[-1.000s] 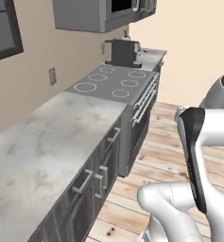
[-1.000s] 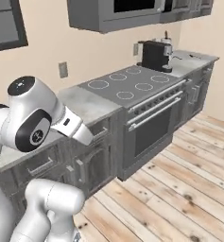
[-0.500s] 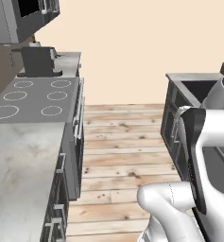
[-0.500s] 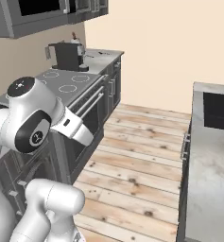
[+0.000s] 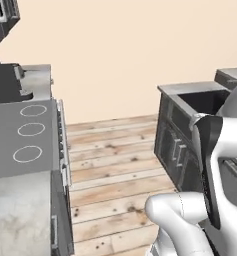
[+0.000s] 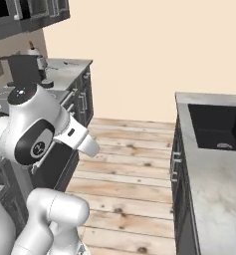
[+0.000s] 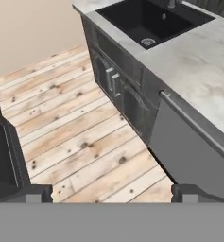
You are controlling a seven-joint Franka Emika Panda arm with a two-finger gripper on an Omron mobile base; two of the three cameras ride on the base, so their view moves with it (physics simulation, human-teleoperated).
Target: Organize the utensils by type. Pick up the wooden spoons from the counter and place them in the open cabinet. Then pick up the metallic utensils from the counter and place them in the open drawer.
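Hanging open, claw [image 7: 111, 191] faces counter [image 7: 205, 61] up right.

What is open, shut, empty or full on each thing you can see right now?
gripper: open, holding nothing.
sink: dark basin, empty.
counter: bare around the sink, no utensils on the part in view.
cupboard doors: shut, under the sink.
stove: rings bare, no pots on them.
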